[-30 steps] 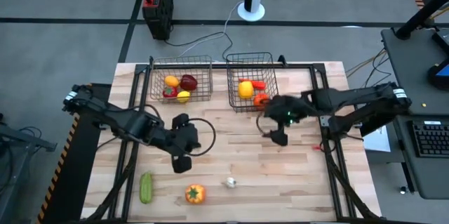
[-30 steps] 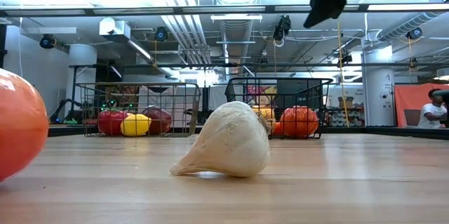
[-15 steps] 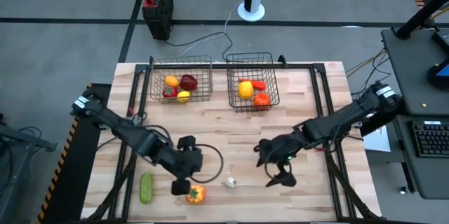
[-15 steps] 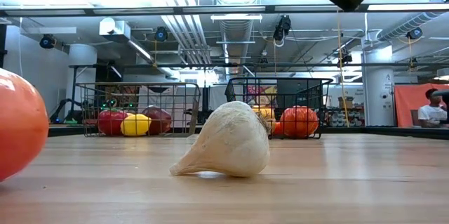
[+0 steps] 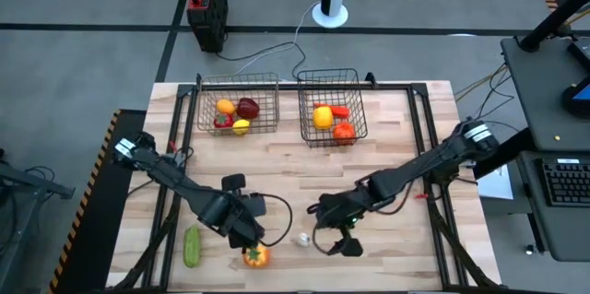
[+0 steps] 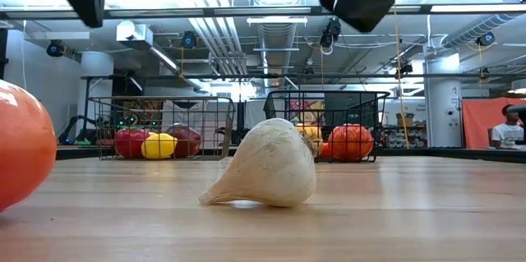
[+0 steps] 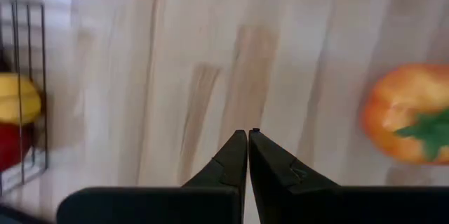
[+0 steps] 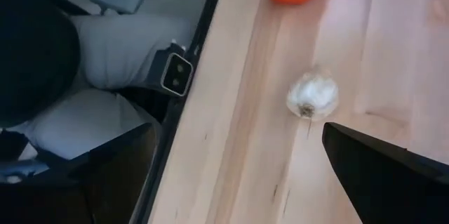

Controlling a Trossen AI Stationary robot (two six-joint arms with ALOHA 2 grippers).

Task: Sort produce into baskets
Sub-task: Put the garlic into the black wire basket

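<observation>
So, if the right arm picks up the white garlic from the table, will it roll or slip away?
The garlic lies on its side on the wooden table, bulb rounded with a tapered tip, so a push would probably turn it around the tip instead of rolling it straight. Its surface looks smooth and hard, so it may slip from the right gripper unless the open jaws close across its widest part.

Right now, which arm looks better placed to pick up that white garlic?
Probably the right: its end effector is open beside the garlic. The left end effector is shut and over bare table.
</observation>
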